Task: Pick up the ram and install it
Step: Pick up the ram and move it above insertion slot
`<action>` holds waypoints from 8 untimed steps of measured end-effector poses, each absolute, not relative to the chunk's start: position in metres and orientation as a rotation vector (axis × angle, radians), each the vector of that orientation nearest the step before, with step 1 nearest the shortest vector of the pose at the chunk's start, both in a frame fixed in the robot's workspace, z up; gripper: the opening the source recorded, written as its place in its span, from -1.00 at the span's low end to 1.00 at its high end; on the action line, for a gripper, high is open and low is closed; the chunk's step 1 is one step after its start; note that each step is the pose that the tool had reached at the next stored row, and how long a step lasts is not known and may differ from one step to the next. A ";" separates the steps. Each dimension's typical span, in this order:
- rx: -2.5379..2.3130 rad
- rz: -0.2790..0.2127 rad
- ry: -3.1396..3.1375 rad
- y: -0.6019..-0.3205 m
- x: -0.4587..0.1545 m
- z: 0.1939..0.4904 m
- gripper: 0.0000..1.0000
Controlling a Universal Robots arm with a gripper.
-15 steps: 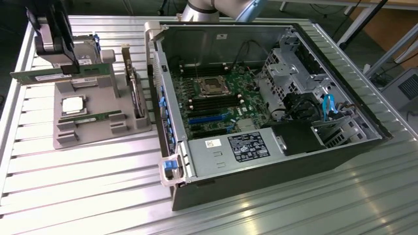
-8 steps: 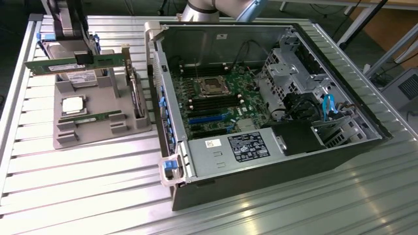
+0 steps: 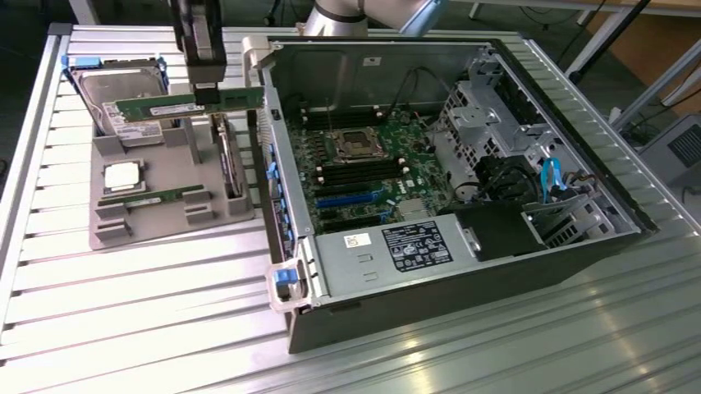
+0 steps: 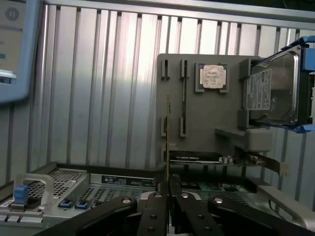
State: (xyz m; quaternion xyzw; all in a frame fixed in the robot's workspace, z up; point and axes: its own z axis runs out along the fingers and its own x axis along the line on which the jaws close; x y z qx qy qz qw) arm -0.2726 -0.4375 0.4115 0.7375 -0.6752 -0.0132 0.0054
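Ribbed metal tabletop (image 3: pixel 131 328) was spread beneath. Nearest, a motherboard (image 3: pixel 373 185) was housed in the computer case (image 3: pixel 438 300). Beyond, a processor chip (image 3: pixel 124 176), a second memory stick (image 3: pixel 153 199) and a hard drive (image 3: pixel 110 86) were held in the grey tray (image 3: pixel 110 238). Above it, the ram (image 3: pixel 153 107) was clamped in the fingers of the gripper (image 3: pixel 206 94), the arm (image 3: pixel 340 12) cropped.

Green ram (image 3: pixel 153 107) with white label, upper left; plain grey tray (image 3: pixel 164 223) below it; silver ribbed table (image 3: pixel 131 320); black case (image 3: pixel 438 305) with blue clips (image 3: pixel 287 277).

High exterior view and close wrist view both see the tray (image 3: pixel 164 228) (image 4: pixel 206 118).
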 end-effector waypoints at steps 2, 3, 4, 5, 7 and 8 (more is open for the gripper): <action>2.309 -0.041 -2.114 -0.437 -0.263 0.412 -0.75; 2.309 -0.041 -2.114 -0.437 -0.257 0.411 -0.75; 2.309 -0.041 -2.114 -0.437 -0.248 0.412 -0.75; 2.309 -0.041 -2.114 -0.437 -0.240 0.411 -0.75; 2.309 -0.041 -2.114 -0.437 -0.230 0.411 -0.75; 2.309 -0.041 -2.114 -0.437 -0.225 0.412 -0.75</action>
